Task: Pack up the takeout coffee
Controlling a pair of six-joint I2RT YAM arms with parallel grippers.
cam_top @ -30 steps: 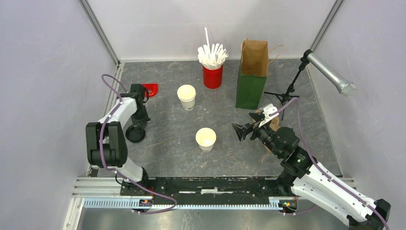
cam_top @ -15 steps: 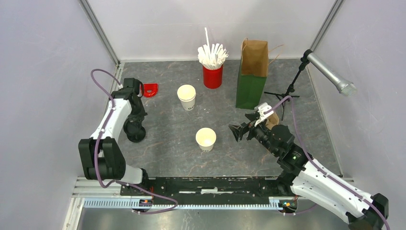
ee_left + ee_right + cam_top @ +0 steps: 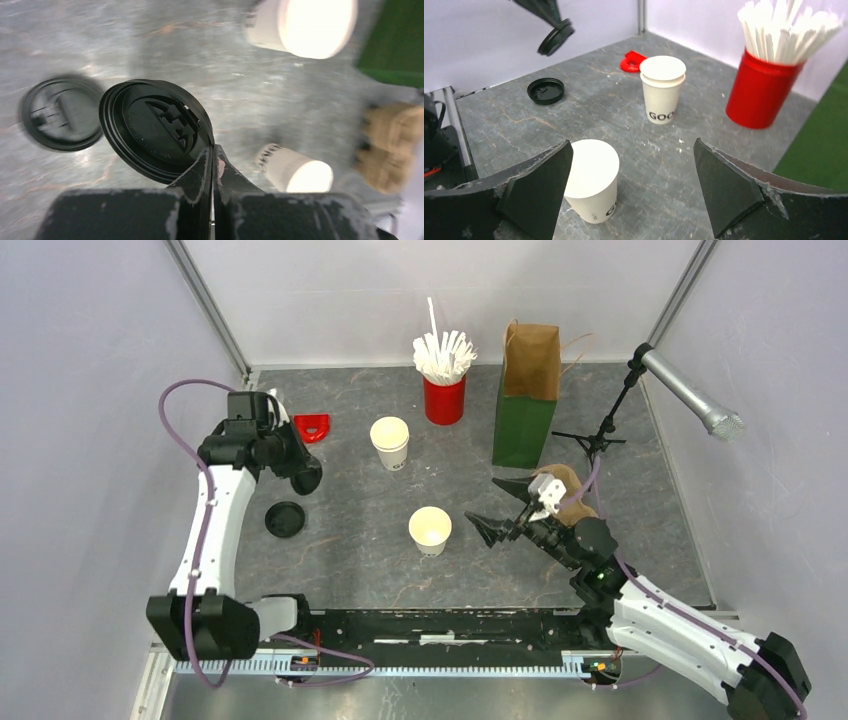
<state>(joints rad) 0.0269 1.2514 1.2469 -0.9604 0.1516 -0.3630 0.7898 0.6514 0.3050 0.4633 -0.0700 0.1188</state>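
A single cream-white cup (image 3: 430, 530) with dark print stands mid-table, open-topped, with no lid on it; it also shows in the right wrist view (image 3: 591, 182) and the left wrist view (image 3: 295, 172). My left gripper (image 3: 298, 468) is shut on the rim of a black lid (image 3: 306, 478), held in the air at the left, seen close in the left wrist view (image 3: 155, 130). A second black lid (image 3: 285, 519) lies loose on the table below it. My right gripper (image 3: 498, 507) is open and empty, just right of the single cup.
A lidless stack of white cups (image 3: 390, 440) stands behind the single cup. A red cup of white stirrers (image 3: 444, 390), a brown and green paper bag (image 3: 527, 395), a microphone on a stand (image 3: 690, 395) and a small red object (image 3: 313, 426) stand around.
My left gripper has risen from the table with one black lid, leaving another lid lying there. My right gripper has moved left, closer to the single cup.
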